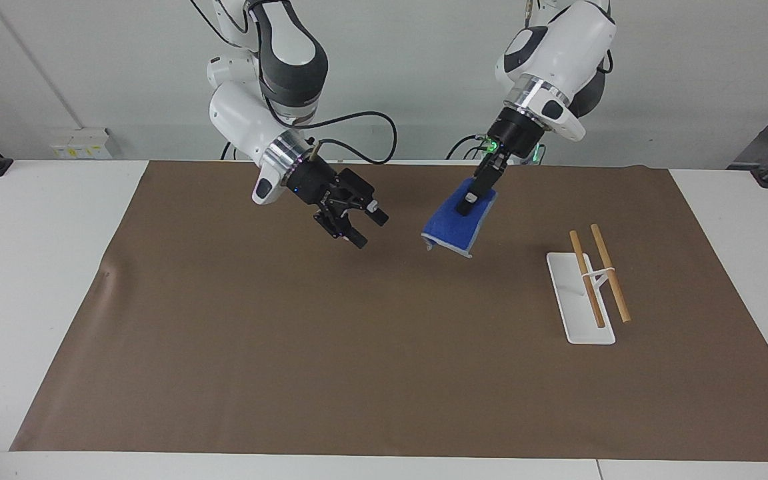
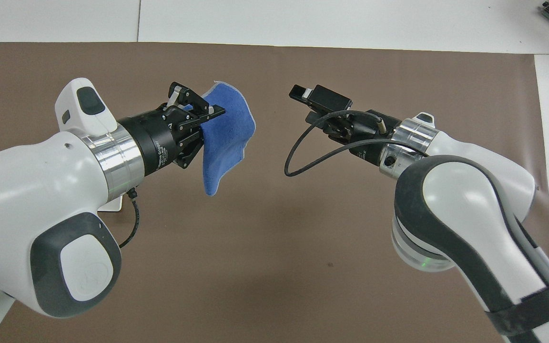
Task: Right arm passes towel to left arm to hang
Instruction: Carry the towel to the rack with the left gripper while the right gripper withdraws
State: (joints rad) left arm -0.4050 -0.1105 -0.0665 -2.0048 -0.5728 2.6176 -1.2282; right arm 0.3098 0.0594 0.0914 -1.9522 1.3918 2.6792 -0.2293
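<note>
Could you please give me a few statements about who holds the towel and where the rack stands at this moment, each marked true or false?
1. The left gripper is shut on the towel. True.
2. The right gripper grips the towel too. False: it is open, empty and clear of the cloth.
3. The towel hangs over the rack. False: it is up in the air over the brown mat.
4. The rack stands toward the left arm's end of the table. True.
5. The rack has two wooden rods. True.
</note>
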